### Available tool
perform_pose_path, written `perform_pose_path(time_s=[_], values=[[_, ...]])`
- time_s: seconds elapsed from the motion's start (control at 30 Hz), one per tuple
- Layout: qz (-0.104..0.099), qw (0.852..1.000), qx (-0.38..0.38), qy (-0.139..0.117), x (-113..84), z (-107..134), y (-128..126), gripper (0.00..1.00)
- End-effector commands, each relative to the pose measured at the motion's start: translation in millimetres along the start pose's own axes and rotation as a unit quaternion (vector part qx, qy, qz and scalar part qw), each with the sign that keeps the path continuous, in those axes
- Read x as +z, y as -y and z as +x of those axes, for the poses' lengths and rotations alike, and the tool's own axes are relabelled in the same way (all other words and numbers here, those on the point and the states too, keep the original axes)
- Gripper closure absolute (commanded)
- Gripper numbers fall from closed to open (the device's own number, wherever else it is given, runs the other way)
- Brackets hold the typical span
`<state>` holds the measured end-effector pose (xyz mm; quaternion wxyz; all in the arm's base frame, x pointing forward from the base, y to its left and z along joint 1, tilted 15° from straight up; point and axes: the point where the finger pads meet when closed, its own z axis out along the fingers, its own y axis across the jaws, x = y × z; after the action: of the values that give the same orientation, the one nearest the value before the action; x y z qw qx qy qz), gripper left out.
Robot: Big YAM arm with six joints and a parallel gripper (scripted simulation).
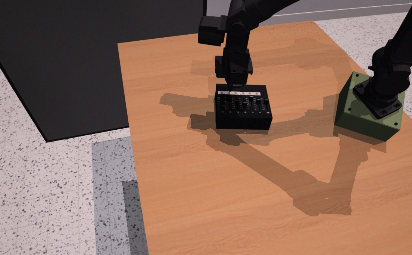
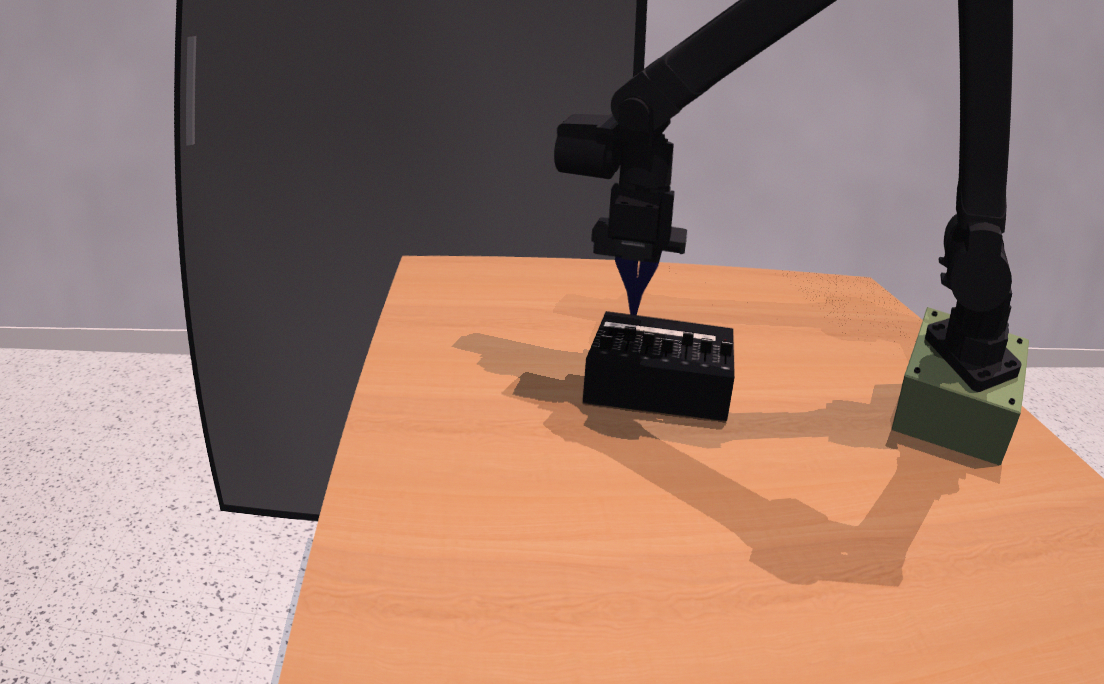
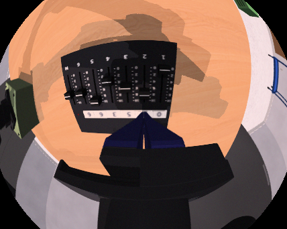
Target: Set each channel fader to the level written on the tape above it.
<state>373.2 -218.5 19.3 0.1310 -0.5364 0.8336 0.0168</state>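
Observation:
The black lighting desk [image 1: 244, 123] [image 2: 656, 387] [image 3: 123, 125] stands upright on the table. My gripper [image 1: 229, 90] [image 2: 633, 313] [image 3: 143, 116] is shut and empty, its tips over the tape [image 3: 109, 114] and hiding channel 2's number. The other numbers read 0, 5, 3, 6, 6 for channels 1, 3, 4, 5, 6. Cap 1 [image 3: 164, 69] is near 0, cap 2 [image 3: 144, 94] near 8, cap 3 [image 3: 125, 88] near 6, cap 4 [image 3: 106, 81] near 4, cap 5 [image 3: 94, 101] near 10, cap 6 [image 3: 80, 94] near 7. The master cap [image 3: 68, 96] is near 7.
The arm's green base block [image 1: 364, 126] [image 2: 955, 421] [image 3: 25, 110] stands to the desk's right in the top and exterior views. A large dark panel [image 1: 83, 63] [image 2: 369, 212] stands behind the table's left edge. Arm shadows cross the wooden table [image 1: 217, 202] [image 2: 539, 612].

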Motion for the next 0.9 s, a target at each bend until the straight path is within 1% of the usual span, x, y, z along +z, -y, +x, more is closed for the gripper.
perform_pose_path(time_s=[0.0, 0.43, 0.87], values=[[0.010, 1.000, 0.000, 0.000, -3.4, 7.3, 13.5, 1.00], [0.017, 1.000, 0.000, -0.001, -8.3, 9.6, 21.3, 1.00], [0.017, 1.000, -0.001, -0.001, -8.3, 8.9, 21.8, 1.00]])
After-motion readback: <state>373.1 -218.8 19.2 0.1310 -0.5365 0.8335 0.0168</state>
